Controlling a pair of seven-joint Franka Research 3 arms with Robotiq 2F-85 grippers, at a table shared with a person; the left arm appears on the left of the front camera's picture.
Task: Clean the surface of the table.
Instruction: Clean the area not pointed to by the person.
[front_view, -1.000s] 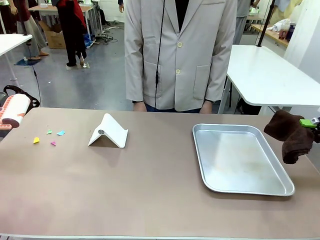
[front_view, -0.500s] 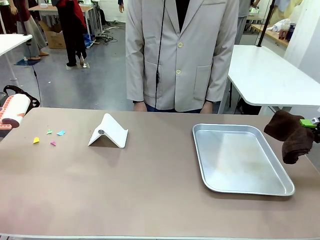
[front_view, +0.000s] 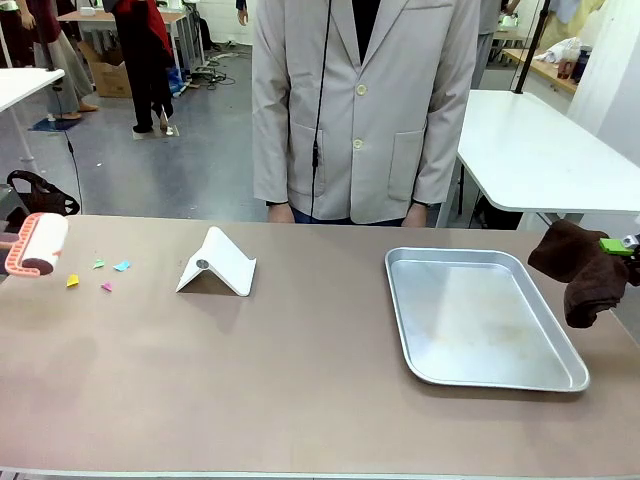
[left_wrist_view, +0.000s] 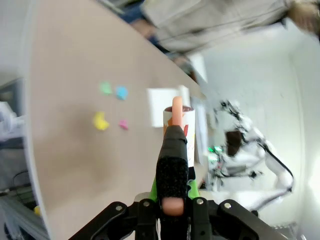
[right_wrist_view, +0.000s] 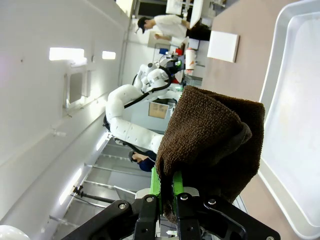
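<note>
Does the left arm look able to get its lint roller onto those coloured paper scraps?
Probably yes. The left gripper holds the lint roller close beside the paper scraps, with nothing between them on the table. The white folded stand sits farther right, out of the way.

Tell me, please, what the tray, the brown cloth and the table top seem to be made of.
The tray: likely metal, aluminium or steel; silvery, dull sheen, soft reflections, rolled rim.
The brown cloth in the right gripper: terry or microfibre, it seems; fuzzy looped pile, soft folds.
The table top: smooth matte taupe, perhaps laminate; no glare, thin pale edge; the core is hidden.
</note>
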